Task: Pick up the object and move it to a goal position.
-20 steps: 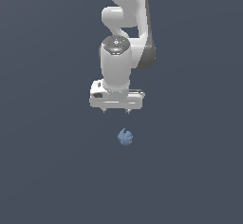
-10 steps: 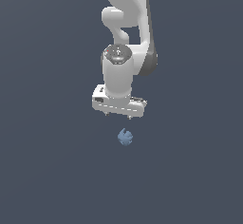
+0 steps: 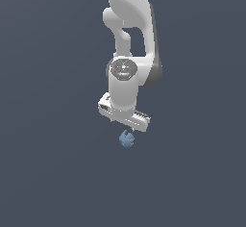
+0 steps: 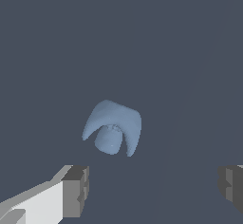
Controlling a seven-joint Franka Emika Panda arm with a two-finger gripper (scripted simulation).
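The object (image 3: 127, 139), a small muted-blue lump with a notched, uneven surface, lies on the plain dark grey ground (image 3: 53, 173) in the exterior view, just under the white gripper (image 3: 126, 124). The arm (image 3: 132, 38) comes down from the top of the picture, and its wrist ends in a broad white bar that sits tilted, lower toward the exterior view's right. The blue lump shows just below the lower edge of that bar, close to it. Whether anything touches the lump cannot be told from here. The fingers are too small and too hidden in this view to judge their spacing.

In the wrist view the object (image 4: 113, 127) appears as a rounded blue cap with two lobes hanging down around a paler, rounded core. It rests on the same dark ground (image 4: 180, 52). The gripper (image 4: 154, 187) shows its two grey fingertips (image 4: 76, 191) at the picture's edge, one on each side, set wide apart with bare ground between them. The jaws stand spread and hold nothing. The lump lies ahead of the gap between the tips, nearer to the one attached to the visible white finger body, and clear of both.
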